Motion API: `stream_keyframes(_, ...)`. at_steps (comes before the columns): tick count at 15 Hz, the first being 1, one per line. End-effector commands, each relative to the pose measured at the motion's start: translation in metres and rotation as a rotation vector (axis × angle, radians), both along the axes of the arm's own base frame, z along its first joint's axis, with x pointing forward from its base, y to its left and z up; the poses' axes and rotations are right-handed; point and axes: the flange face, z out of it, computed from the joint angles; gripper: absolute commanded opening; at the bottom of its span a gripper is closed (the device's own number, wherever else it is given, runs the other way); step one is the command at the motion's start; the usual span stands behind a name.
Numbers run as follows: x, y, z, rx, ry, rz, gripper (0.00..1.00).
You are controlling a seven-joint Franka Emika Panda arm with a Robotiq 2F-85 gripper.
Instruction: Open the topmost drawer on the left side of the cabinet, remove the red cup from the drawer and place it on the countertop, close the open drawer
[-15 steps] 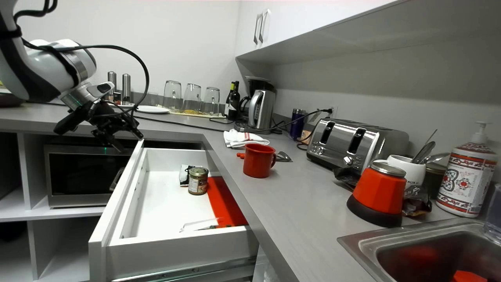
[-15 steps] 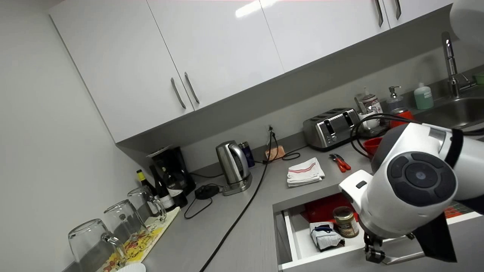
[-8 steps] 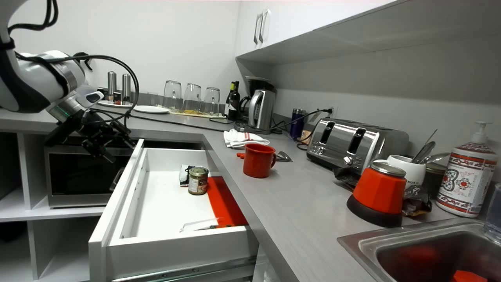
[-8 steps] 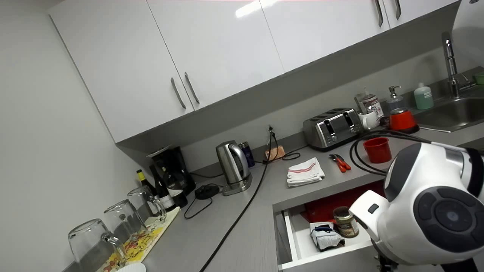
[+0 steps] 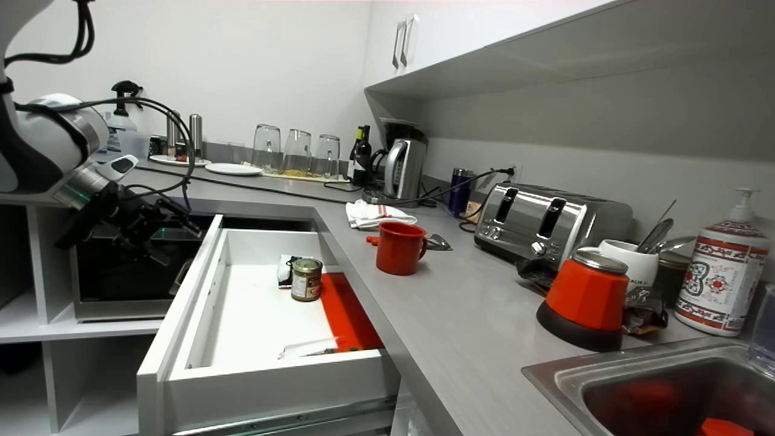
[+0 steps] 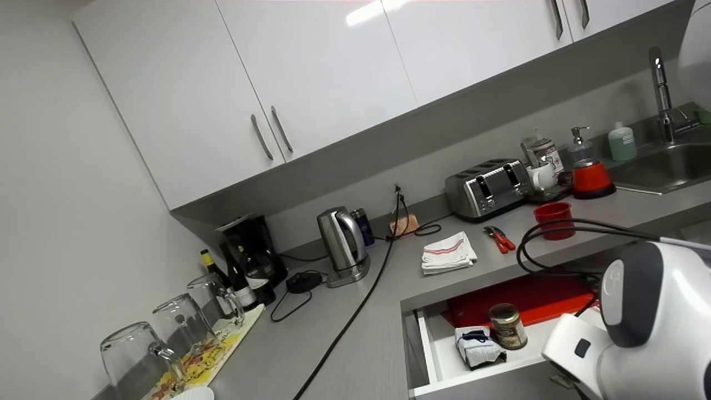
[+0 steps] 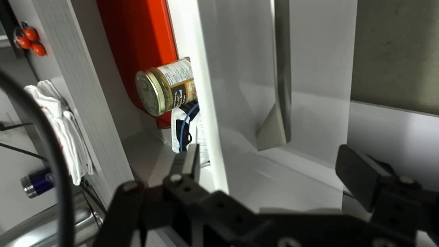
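Since the red cup (image 5: 398,249) stands on the countertop (image 5: 445,309), at two o'clock from the pulled-out topmost drawer (image 5: 257,327) in an exterior view, closing seems next: the gripper (image 7: 271,168), spread and empty (drawn together, it'd probably push better), should press squarely mid-front.

arm (image 6: 675,333): white, rounded, dark-panelled | cable (image 7: 61,178): black | tool (image 7: 269,168): black, pale screws (image 7: 288,242)

We look along the countertop (image 5: 436,315) in an exterior view, aslant at cupboards (image 6: 328,61) in an exterior view; all share the drawer (image 7: 236,85), the wrist view closest.
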Motion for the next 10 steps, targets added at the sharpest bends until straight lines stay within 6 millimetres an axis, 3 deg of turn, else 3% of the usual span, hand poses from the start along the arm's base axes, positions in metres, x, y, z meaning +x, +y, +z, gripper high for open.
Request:
stream_keyframes(1, -0.017, 0.005, -0.009, -0.061, -0.031, 0.060, 1.00)
stream_keyframes(10, -0.017, 0.006, -0.031, -0.076, 0.110, 0.073, 1.00)
